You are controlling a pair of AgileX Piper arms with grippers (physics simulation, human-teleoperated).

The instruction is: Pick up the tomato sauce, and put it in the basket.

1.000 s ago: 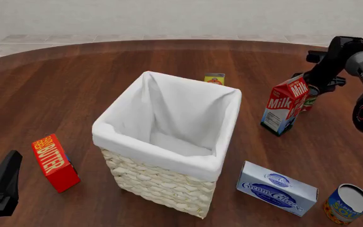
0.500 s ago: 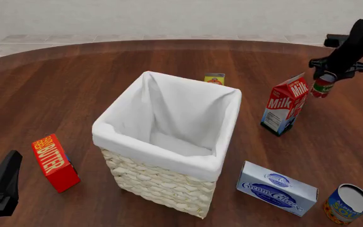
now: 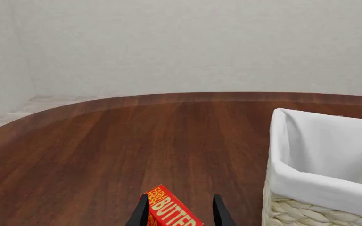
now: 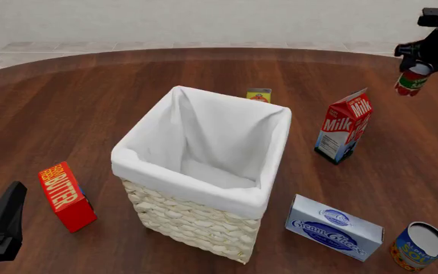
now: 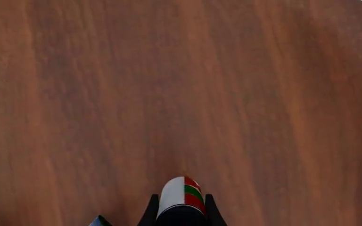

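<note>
We get bright, even light everywhere, no obvious source. The table [image 4: 89,97] shows a soft pale sheen along its far edge, no harsh glare. Shadows are faint, mostly a darker patch inside the basket [image 4: 203,222]. The right wrist view is soft and blurry, but there's no lens warp we can spot.

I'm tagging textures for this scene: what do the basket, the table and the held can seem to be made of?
Basket: pale woven wicker, judging by its braided walls, with a matte white cloth liner. Table: dark polished wood, showing grain and a soft sheen. Tomato sauce, in the right gripper: probably metal under a printed label.
</note>
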